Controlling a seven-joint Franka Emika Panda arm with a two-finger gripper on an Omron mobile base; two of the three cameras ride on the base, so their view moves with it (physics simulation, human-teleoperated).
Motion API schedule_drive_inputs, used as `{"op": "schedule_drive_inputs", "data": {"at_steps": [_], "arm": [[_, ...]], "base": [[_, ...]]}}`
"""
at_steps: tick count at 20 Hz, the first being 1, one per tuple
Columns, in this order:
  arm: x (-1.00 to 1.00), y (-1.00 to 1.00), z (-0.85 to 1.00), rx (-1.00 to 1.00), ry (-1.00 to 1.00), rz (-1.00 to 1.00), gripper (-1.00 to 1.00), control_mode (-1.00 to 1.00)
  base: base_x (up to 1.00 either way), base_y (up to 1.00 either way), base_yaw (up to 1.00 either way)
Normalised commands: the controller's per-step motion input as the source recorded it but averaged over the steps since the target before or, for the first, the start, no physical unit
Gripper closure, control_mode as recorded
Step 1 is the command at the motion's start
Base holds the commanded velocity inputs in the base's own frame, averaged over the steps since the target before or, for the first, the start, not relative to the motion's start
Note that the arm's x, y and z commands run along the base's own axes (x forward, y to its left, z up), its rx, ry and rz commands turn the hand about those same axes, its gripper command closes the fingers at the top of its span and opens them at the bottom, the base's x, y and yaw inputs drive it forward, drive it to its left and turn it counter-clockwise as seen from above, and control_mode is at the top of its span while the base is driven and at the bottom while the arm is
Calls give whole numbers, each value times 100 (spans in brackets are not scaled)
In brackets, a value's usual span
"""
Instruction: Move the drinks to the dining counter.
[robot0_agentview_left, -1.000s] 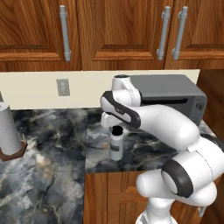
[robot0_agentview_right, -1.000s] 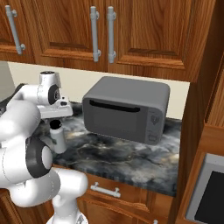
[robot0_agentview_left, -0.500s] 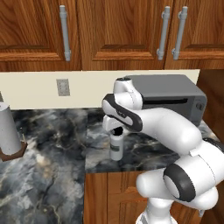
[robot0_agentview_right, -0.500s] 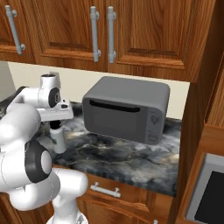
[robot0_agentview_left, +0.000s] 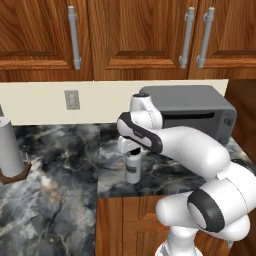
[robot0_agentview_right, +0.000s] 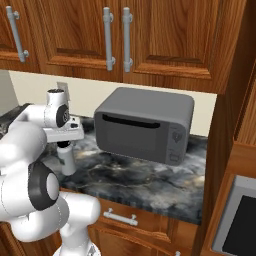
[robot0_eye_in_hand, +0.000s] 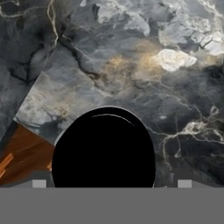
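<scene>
A: What is seen nearest, straight along the hand?
B: A round black cap (robot0_eye_in_hand: 103, 148) is seen from directly above, close under the camera. It belongs to a small white bottle (robot0_agentview_left: 133, 169) that stands upright on the marbled worktop (robot0_agentview_left: 60, 180), near the front edge where the wooden cabinet face begins.

A: And how is the pincer set?
B: The pincer (robot0_agentview_left: 130, 150) is held just above the bottle's cap, pointing down. Its two finger tips (robot0_eye_in_hand: 39, 183) are spread wide — one is seen at each side of the cap in the hand view, with a clear gap left to the cap on both sides. Nothing is gripped.

A: Can the bottle be made out from the other side?
B: Yes; in the right base view the bottle (robot0_agentview_right: 66, 161) is seen below the hand, standing apart from the grey microwave (robot0_agentview_right: 144, 124). Whether a label band is carried cannot be told.

A: What lies farther off?
B: To the left, well apart from the bottle, a white paper-towel roll (robot0_agentview_left: 10, 147) is stood on a wooden base. Behind the arm the microwave (robot0_agentview_left: 195, 112) is set against the cream backsplash (robot0_agentview_left: 35, 102), where a wall socket (robot0_agentview_left: 72, 99) is fitted. Above it all, brown wooden cabinets (robot0_agentview_left: 135, 35) with metal bar handles are hung.
</scene>
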Motion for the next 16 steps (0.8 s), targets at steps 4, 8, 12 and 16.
{"op": "schedule_drive_inputs", "data": {"at_steps": [4, 8, 12, 16], "arm": [[0, 0, -12, 0, 0, 0, -100, -100], [0, 1, -20, 0, 0, 0, -100, -100], [0, 5, -14, 0, 0, 0, 100, -100], [0, 0, 0, 0, -2, 0, 100, -100]], "base": [[0, 0, 0], [0, 0, 0], [0, 0, 0], [0, 0, 0]]}}
